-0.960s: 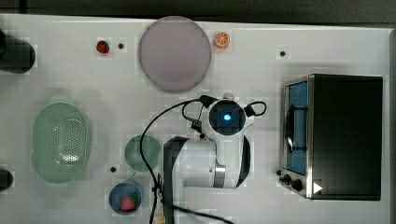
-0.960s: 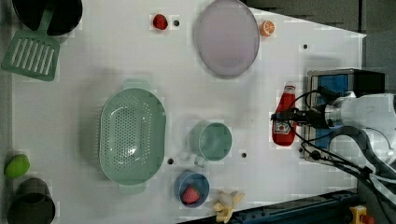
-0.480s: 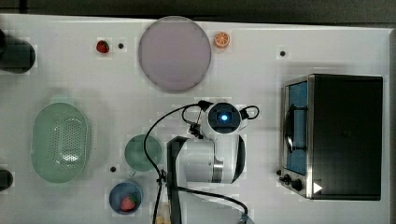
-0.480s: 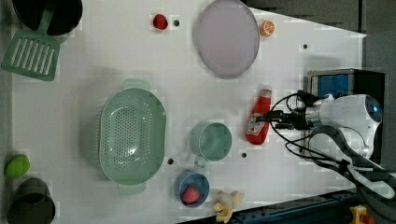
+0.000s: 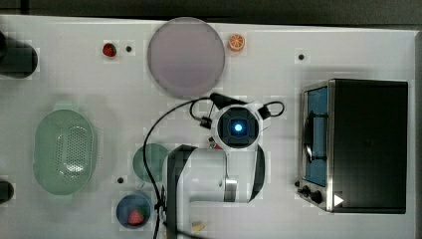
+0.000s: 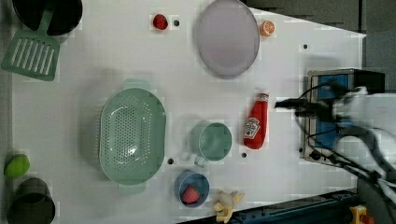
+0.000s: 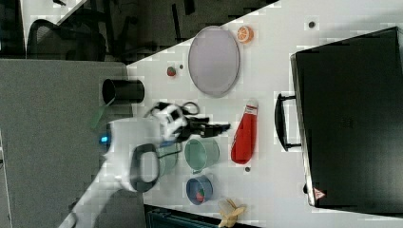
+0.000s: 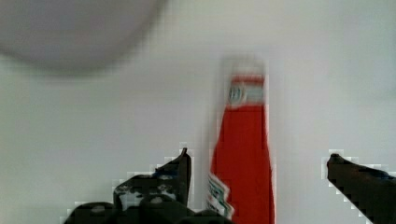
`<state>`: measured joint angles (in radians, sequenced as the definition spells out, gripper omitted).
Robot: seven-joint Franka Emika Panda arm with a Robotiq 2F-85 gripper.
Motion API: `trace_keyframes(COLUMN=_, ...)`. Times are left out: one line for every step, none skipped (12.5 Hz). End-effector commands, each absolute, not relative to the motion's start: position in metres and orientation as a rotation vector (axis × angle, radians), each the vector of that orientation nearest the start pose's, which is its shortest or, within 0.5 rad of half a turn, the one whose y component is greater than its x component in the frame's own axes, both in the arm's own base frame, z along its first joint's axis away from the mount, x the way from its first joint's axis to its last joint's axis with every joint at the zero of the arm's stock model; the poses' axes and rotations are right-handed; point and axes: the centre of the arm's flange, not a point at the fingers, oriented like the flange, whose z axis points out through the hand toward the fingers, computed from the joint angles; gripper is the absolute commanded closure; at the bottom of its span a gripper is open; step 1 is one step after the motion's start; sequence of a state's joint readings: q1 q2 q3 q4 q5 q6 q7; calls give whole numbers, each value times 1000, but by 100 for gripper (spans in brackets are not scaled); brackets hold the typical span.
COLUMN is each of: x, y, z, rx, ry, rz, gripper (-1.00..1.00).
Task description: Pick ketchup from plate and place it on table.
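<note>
Now white table (image 6: 140,56), ketchup (image 6: 254,128) flat, plate (image 6: 226,37) bare

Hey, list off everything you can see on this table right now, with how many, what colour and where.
ketchup: 1, red, lying on the table between cup and oven, off the plate
plate: 1, greyish-lilac, far edge
table: 1, white
orange slice: 1, orange, beside the plate
strawberry: 1 loose, red, the left view's left of the plate
basket: 1, green, perforated
cup: 1, green, beside the ketchup
bowl: 1, blue, holding a strawberry
spatula: 1, green, top-left in the left view
pot: 1, black, by the spatula
lime-like fruit: 1, green
oven: 1, black, the top view's right
gripper: 1, black, open, above the ketchup
</note>
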<state>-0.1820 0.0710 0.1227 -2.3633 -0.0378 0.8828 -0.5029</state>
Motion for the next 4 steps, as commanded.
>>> trace_keyframes(x=521, y=-33, z=408, rx=-3017, ry=892, rz=-201, gripper=-100)
trace_keyframes(x=519, y=-32, z=434, rx=-2989, ry=1011, rz=-164, gripper=-100)
trace_keyframes(x=515, y=-31, z=459, rx=-2977, ry=1092, rz=-117, gripper=-100)
trace_keyframes(x=512, y=-30, z=485, rx=-2979, ry=1127, rz=-73, gripper=-100)
